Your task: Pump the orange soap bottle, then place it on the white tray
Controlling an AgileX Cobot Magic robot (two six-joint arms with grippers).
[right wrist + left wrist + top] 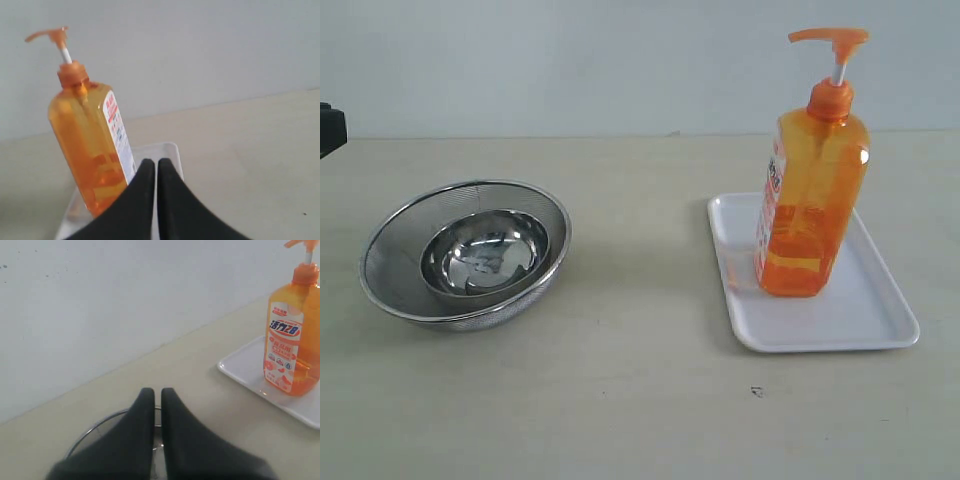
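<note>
The tall translucent orange soap bottle [810,210], pump raised, stands upright on the flat white plastic tray [865,315]; left gripper [156,396] and right gripper [156,166] are closed, empty.

the front label [283,352] of the orange soap bottle [306,325] carries the brand "活力28" in dark blue on a white band, read in the left wrist view. the smaller print above and below it is too fine to read. in the other two views the label's red and dark lines are unreadable.
</note>
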